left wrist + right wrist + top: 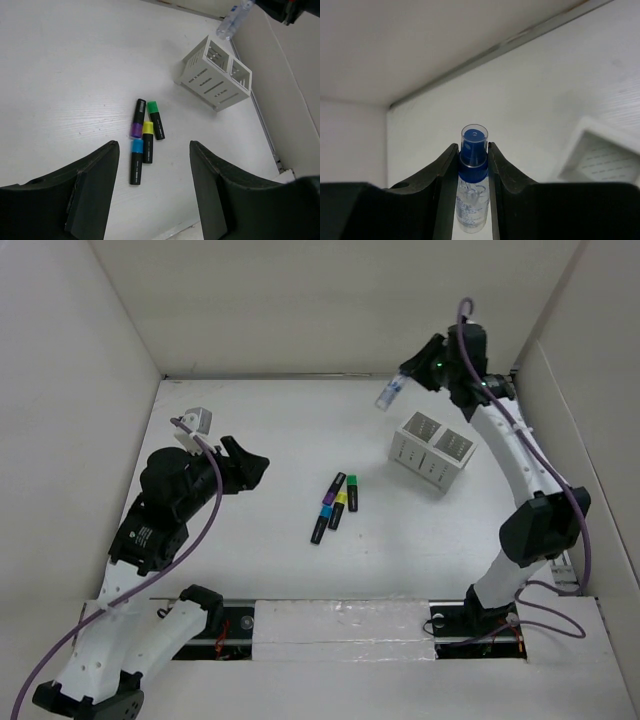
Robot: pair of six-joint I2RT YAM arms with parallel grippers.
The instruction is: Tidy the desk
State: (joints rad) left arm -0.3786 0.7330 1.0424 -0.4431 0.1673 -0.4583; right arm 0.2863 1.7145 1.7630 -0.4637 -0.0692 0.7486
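The white desk [250,560] carries several black highlighters lying close together near its middle: purple cap [331,490], green cap [352,490], yellow cap [340,508] and blue cap [320,524]. My right gripper [404,378] hangs high at the back right, shut on a small clear spray bottle [387,393] with a blue cap, up and left of the white ribbed pen holder [432,452]. In the right wrist view the bottle [472,180] is pinched at its neck by that gripper [472,152]. My left gripper [250,464] is open and empty, left of the highlighters [142,142].
White wall panels enclose the desk on the left, back and right. The pen holder [215,75] has two empty compartments and stands near the right wall. Both arm bases sit on the rail at the near edge.
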